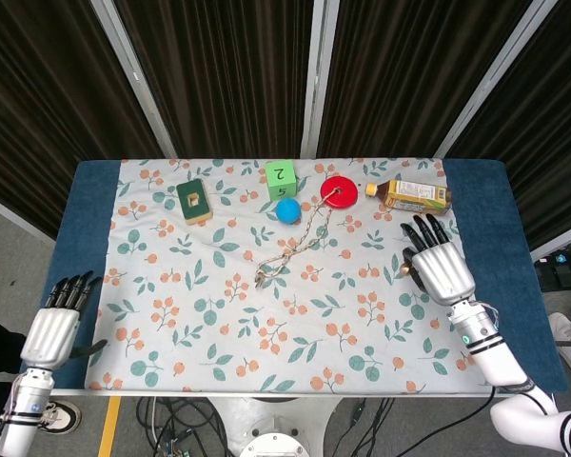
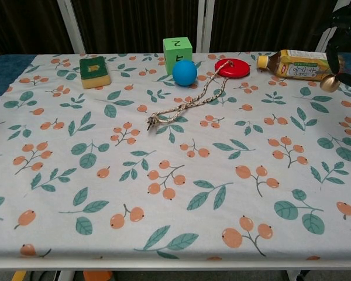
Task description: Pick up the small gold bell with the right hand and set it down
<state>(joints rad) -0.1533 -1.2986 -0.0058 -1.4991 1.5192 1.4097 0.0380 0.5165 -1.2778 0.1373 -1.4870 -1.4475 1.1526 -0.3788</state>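
Spanning the scene: table (image 1: 266,314), floral cloth. Right robot hand (image 1: 440,269), 3 o'clock, grasping small gold bell (image 2: 330,83) above the cloth, just beside tea bottle (image 2: 295,63). Left robot hand (image 1: 55,319), 8 o'clock, holding nothing, fingers extended.

We see a white cloth (image 2: 58,152) patterned with green leaves and orange berries, a blue ball (image 2: 185,72), a red disc (image 2: 233,67) and a gold bell (image 2: 330,84).
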